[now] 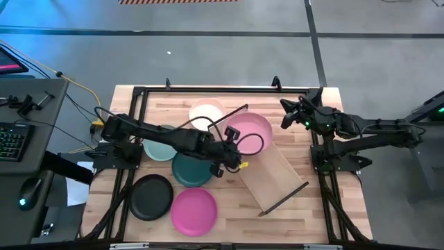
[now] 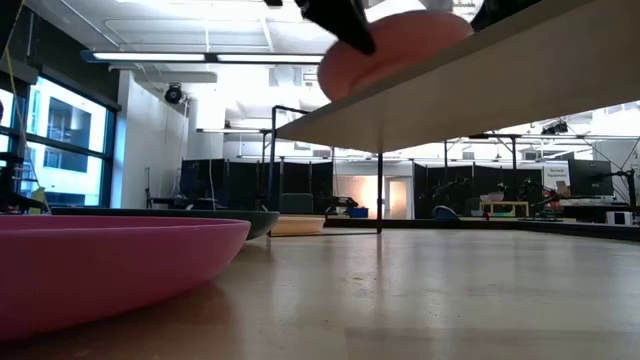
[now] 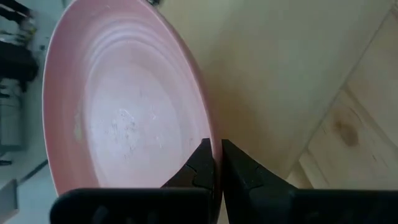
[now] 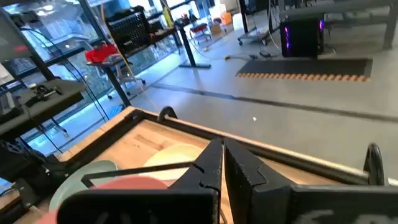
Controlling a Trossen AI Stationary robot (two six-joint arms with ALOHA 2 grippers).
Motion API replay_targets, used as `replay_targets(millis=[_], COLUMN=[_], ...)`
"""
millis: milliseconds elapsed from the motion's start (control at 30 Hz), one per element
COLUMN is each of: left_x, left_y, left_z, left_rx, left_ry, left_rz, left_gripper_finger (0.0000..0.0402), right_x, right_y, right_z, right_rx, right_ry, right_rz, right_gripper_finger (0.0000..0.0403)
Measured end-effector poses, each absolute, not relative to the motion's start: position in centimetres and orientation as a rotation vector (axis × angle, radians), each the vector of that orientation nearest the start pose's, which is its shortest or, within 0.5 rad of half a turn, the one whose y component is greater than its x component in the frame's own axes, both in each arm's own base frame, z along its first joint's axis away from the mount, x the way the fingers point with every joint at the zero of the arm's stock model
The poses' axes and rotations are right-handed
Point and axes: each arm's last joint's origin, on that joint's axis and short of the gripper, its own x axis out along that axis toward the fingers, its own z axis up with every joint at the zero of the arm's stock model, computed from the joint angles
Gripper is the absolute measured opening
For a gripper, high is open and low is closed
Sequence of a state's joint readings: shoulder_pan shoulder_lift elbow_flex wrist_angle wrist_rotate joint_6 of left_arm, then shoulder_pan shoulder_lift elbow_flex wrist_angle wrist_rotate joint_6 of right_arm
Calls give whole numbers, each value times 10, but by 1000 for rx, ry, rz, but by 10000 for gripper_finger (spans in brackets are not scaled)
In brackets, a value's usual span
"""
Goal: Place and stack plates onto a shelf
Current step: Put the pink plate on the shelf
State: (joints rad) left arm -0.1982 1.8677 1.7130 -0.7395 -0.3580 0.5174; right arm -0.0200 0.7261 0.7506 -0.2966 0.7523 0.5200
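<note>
Carefully now: lower the light pink plate [image 1: 251, 129], pinched at its rim by the left gripper [image 3: 216, 163], flat onto the shelf [image 1: 274, 177] board; seemingly over its far end. Release only once seated. Right gripper [image 1: 286, 114] clenched empty, parked aside.

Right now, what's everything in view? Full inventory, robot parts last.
light pink plate: 1, light pink, on the shelf's far end, rim pinched by the left end effector
cream plate: 1, cream, on the table at the far side, beside the pink one
pale teal plate: 1, pale teal, on the table, partly under the left arm
dark green plate: 1, dark green, table centre
black plate: 1, black, near left
magenta plate: 1, magenta, near centre
shelf: 1, light wood with dark end frames, lying diagonally right of centre
left end effector: shut on the pink plate's rim
right end effector: shut, empty, waiting at the far right
</note>
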Motion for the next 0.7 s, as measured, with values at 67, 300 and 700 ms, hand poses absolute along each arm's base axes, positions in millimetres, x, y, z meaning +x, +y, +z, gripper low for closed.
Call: replay_targets(millis=[67,300,700], left_x=[406,408,409], left_y=[-69,-63,-58], left_z=[295,278,278], left_rx=[717,678,604], left_ry=[916,1023,1017], left_rz=[-75,-9,46], left_gripper_finger=[0,3,8], right_x=[151,151,150], right_y=[-23,-23,-23], right_z=[319,319,318], right_rx=[398,401,377], right_ry=[68,72,86], right_rz=[-819,-821,-821], right_gripper_finger=[0,0,0])
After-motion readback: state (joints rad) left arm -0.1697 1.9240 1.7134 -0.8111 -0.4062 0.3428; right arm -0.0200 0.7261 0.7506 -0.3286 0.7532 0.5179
